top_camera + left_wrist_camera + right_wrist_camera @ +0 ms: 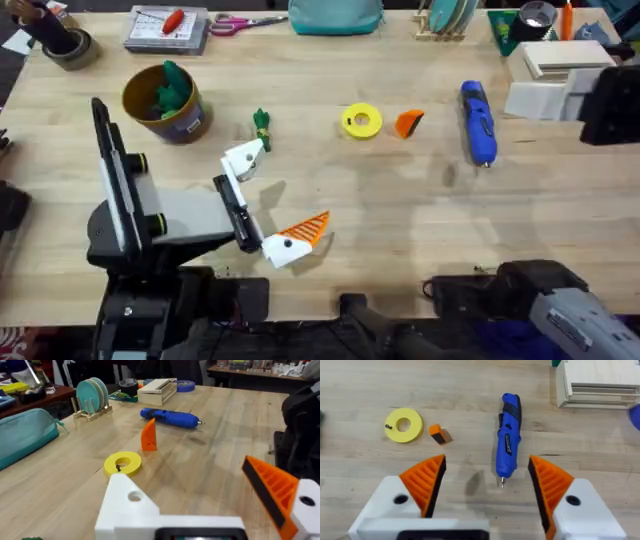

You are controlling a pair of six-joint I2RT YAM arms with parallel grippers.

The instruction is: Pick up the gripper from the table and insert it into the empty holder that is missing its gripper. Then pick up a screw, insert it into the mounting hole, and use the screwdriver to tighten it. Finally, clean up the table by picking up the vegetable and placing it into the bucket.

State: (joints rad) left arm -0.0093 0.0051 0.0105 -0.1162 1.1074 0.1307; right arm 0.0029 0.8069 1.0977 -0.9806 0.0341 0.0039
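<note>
My left gripper (268, 205) rests low over the wooden table (400, 220), left of centre. Its jaws stand apart and hold nothing. One finger carries an orange ribbed pad (310, 228); the other is a bare white holder (243, 160) with an open mounting hole (134, 496).

My right gripper (486, 487) hangs above the table with its jaws wide apart and empty. Both fingers carry orange ribbed pads (425, 480).

Position of task items:

1. The loose orange gripper finger (408, 123) stands on the table between the flat yellow ring (362, 121) and the blue powered screwdriver (478, 124), just beside the ring and apart from the screwdriver.
2. A small dark screw (388, 425) lies on the edge of the yellow ring.
3. The screwdriver lies flat, right of centre. In the right wrist view its metal tip (502, 481) points toward my right gripper.
4. A green toy vegetable (262, 124) lies on the table between the yellow tin bucket (165, 105) and the ring, just beyond my left gripper.
5. The bucket stands upright at the far left with a green item (172, 88) inside.
</note>
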